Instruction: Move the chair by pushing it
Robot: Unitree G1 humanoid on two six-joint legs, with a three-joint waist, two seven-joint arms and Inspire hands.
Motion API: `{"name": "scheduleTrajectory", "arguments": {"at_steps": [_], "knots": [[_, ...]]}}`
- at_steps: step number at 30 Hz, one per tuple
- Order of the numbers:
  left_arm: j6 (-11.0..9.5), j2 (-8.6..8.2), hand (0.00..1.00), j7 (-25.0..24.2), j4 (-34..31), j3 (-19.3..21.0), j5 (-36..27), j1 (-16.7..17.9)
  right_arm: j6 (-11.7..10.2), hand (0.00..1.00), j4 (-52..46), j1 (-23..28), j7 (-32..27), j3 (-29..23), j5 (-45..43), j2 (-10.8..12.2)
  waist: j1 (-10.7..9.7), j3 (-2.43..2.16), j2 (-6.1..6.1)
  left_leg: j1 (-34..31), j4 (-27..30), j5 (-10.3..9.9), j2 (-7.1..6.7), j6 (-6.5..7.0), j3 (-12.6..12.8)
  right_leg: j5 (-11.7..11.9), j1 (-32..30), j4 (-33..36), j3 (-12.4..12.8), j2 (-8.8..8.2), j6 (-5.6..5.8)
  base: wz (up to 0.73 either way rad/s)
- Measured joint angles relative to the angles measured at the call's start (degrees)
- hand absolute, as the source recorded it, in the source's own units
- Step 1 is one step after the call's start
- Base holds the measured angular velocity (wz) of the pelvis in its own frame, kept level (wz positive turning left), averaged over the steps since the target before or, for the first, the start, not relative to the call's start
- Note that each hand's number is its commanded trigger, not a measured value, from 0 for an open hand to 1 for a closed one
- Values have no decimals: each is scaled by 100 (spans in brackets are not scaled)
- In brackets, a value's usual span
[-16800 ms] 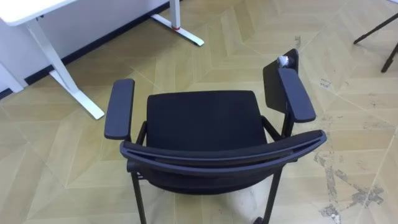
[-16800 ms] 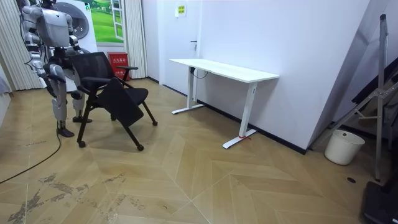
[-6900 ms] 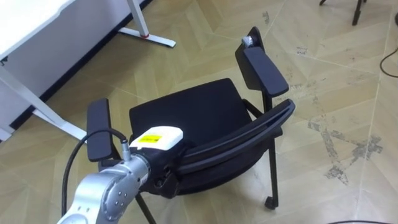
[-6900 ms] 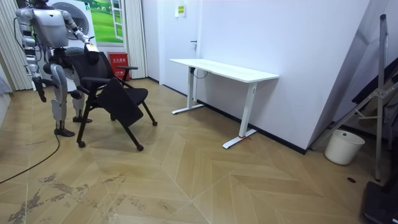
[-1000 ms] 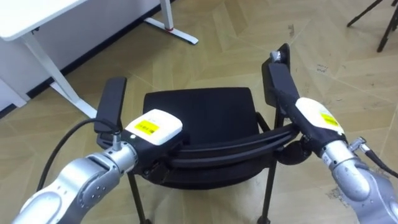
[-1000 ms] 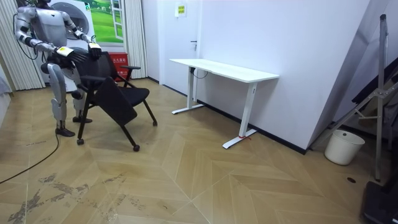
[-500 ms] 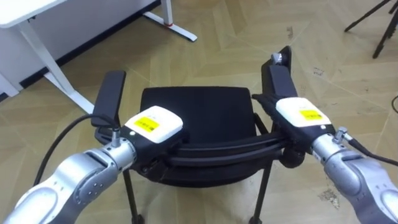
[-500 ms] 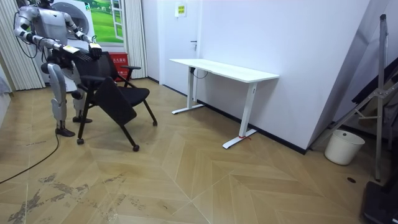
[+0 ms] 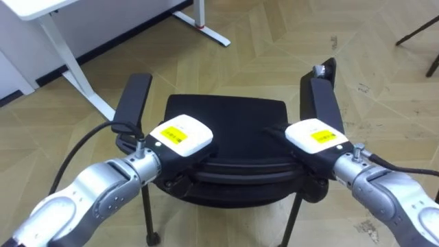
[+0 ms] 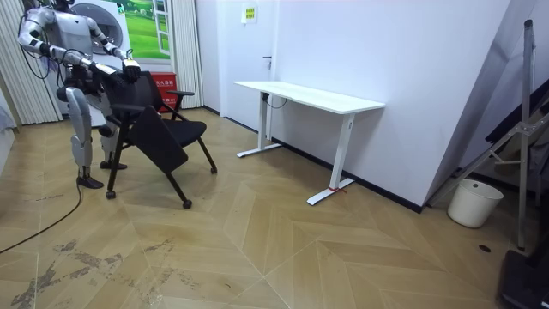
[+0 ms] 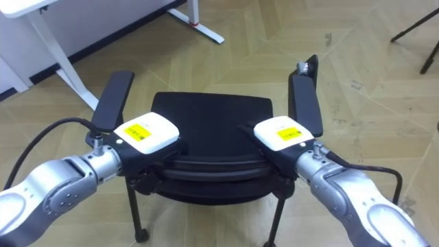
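Hands first: left hand (image 9: 180, 137), white-and-yellow tag up on its back, planted on the black padded armchair (image 9: 226, 113) at the left end of its curved top rail (image 9: 240, 167). Right hand (image 9: 312, 137) mirroring it on the rail's right end, same tag facing the camera. Grip on either side hidden by the hands' own backs and the rail, so spread or clamped, cannot tell.

Just past the hands, the flat black seat, square to the view. Left armrest (image 9: 134, 103) and right armrest (image 9: 322, 103) flanking it, both pointing away. A black folded panel (image 9: 329, 67) standing upright at the far tip of the right armrest, pale knob beside its top edge.

Further out, pale herringbone wood floor (image 9: 274, 41) all round the chair. Up in the far left corner, a white desk (image 9: 41, 7) on white legs, its long foot stretched across the boards, well apart from the chair.

From the room view: robot upright behind the chair (image 10: 159, 129) at the room view's left, both arms out to the backrest. White desk (image 10: 309, 97) against the wall mid-room, a white bucket (image 10: 474, 202) beyond it towards the room view's right.
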Motion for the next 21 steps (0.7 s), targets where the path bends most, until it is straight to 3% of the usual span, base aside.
{"name": "scheduleTrajectory", "arguments": {"at_steps": [7,10,13,21], "knots": [[0,128,100,133,-1,-42,-93,-15,-155,100,1,-73,40,14,92,-117,-36,31,62,0,4,0,-4,0,-5,0,0,0,2,-6,0,0],[8,197,100,138,-1,-39,-117,-22,-281,100,-9,-72,-73,13,-27,-127,-54,28,118,-15,-6,1,-4,-1,-15,0,-23,-1,-1,-6,-1,0],[19,278,100,139,-12,-34,-126,-56,-256,100,-68,-48,-116,-4,-116,-56,-93,26,121,-49,-3,3,-8,-2,-20,-1,-51,-6,1,-7,-2,0],[36,316,100,122,-37,-31,-138,-75,-347,100,-58,-43,-218,-4,-202,-58,-117,20,116,-43,11,3,-12,-1,-30,-2,-44,-5,-2,-15,-1,0]]}}
